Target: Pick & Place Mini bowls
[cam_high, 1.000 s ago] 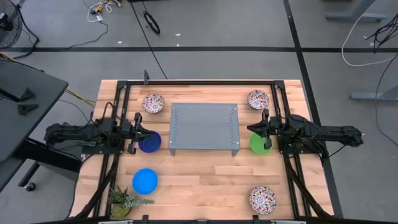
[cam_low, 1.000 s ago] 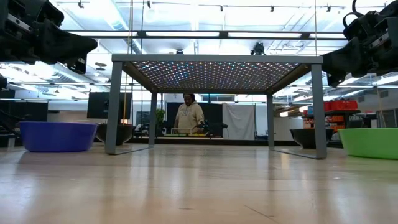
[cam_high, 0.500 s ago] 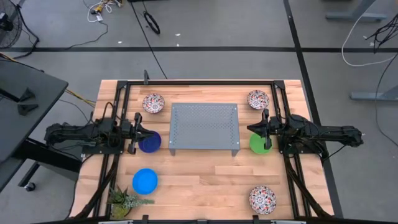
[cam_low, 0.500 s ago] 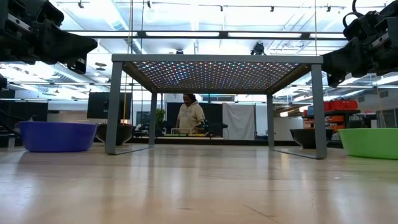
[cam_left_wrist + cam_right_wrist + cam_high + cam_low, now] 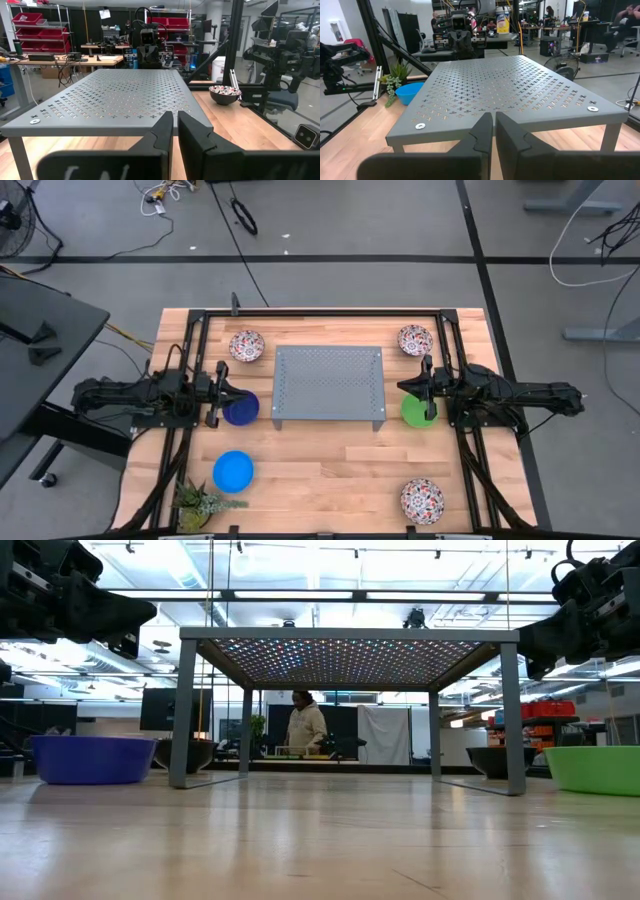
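Dark blue bowl (image 5: 240,409) and green bowl (image 5: 418,411) sit under my closed, empty left gripper (image 5: 222,393) and right gripper (image 5: 428,390); descending unopened risks knocking both across the worktop (image 5: 320,470).

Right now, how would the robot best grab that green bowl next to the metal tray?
Probably by the rim. The green bowl sits upright and open, directly under the right gripper, so coming straight down with one finger inside and one outside the wall suits it; its round, sloping sides look too wide to span.
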